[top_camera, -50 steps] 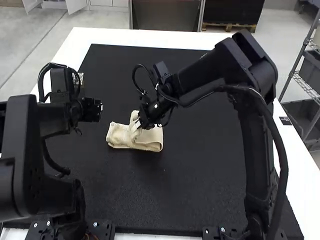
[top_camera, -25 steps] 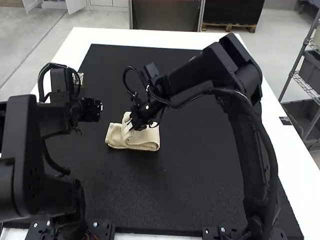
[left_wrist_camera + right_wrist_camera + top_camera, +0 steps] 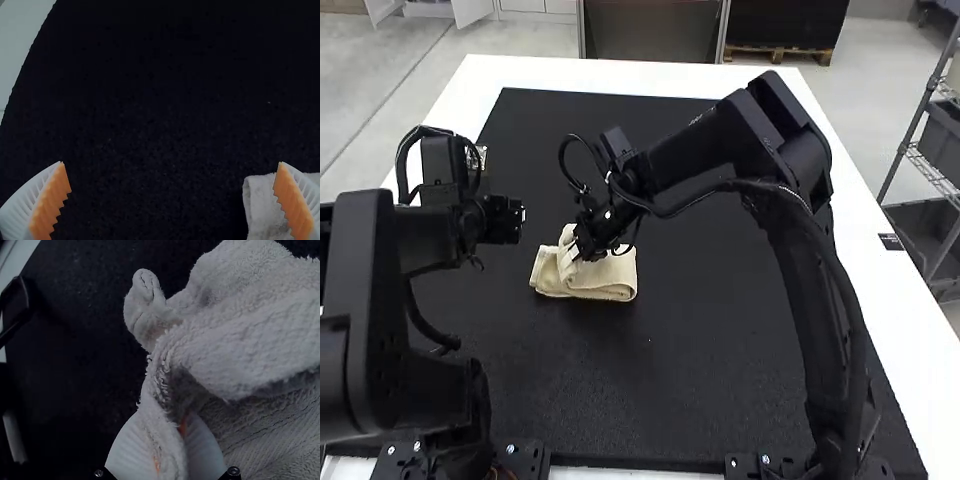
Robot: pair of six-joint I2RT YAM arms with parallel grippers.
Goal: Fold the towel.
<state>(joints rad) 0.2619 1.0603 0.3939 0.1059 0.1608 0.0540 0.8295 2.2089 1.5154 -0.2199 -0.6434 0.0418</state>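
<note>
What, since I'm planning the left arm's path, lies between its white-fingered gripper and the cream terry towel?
Only bare black mat lies between the left gripper and the towel in the high view.

The left end effector [image 3: 518, 218] gapes wide; the right end effector [image 3: 582, 248] pinches.

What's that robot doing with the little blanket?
The right gripper is pinching an edge of the cream towel for folding. The towel lies partly folded and a bit bunched on the black mat. The left gripper is open and holds nothing.
</note>
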